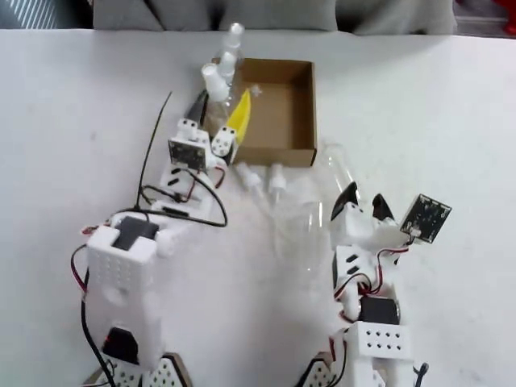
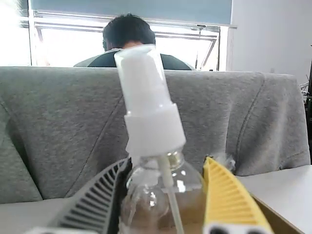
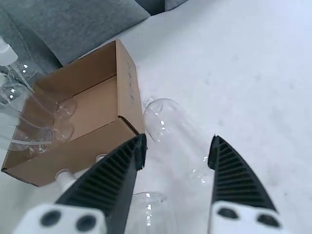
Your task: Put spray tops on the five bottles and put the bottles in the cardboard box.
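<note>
Grey sofa (image 2: pixel 253 122) backs the white worktop (image 1: pixel 435 97), where the cardboard box (image 1: pixel 278 153) sits at the far middle. At the box's left wall the left tool (image 1: pixel 221 106) is clamped on an upright bottle (image 2: pixel 161 195) that already wears its spray top (image 2: pixel 148 97). Whether the bottle is over the inside or just outside I cannot tell. More capped bottles (image 1: pixel 228 58) stand at the box's far left corner. Off the box's near right corner the right tool (image 1: pixel 361 203) hangs above the worktop with its jaws apart, holding nothing. A bare bottle (image 3: pixel 170 122) lies just beyond it beside the box's right wall, and another bare one (image 1: pixel 294 222) lies nearer the middle. Loose spray tops (image 1: pixel 278 179) rest just in front of the box. The step in hand looks like boxing the capped bottle. Next, the left tool should carry it clear over the wall, lower it and let go. The right tool could then close on the bare bottle so a top can go on.
</note>
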{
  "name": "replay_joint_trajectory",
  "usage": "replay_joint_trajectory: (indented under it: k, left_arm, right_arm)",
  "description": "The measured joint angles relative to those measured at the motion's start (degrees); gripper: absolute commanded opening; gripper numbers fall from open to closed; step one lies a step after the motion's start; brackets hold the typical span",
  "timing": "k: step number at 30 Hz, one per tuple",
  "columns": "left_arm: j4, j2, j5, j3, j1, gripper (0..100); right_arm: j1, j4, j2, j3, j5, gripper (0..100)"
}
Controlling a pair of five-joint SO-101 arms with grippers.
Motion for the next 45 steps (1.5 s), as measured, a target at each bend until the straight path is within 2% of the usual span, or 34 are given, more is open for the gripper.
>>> replay_joint_trajectory:
  k: [16, 22, 27, 30, 32, 37, 45]
  left_arm:
    - [2.6, 0.0, 0.0, 0.0, 0.0, 6]
    - [2.6, 4.2, -0.3, -0.4, 0.0, 6]
    - [2.5, 7.2, -7.8, -1.2, 0.3, 6]
    - [1.2, 8.1, -9.4, -1.8, 0.3, 6]
    - [-0.8, 9.0, -9.7, -1.8, 0.3, 9]
    - [-3.0, 10.2, -9.7, -1.8, 0.3, 23]
    - [-3.0, 10.3, -7.1, -1.8, -0.2, 25]
  right_arm:
    - [0.0, 0.0, 0.0, 0.0, 0.0, 18.7]
    - [0.0, 0.0, 0.0, 0.0, 0.0, 18.7]
    - [0.0, 0.0, 0.0, 0.0, 0.0, 18.7]
    - [0.0, 0.0, 0.0, 0.0, 0.0, 18.7]
    - [0.0, 0.0, 0.0, 0.0, 0.0, 18.7]
    - [0.0, 0.0, 0.0, 0.0, 0.0, 18.7]
    - [0.0, 0.0, 0.0, 0.0, 0.0, 18.7]
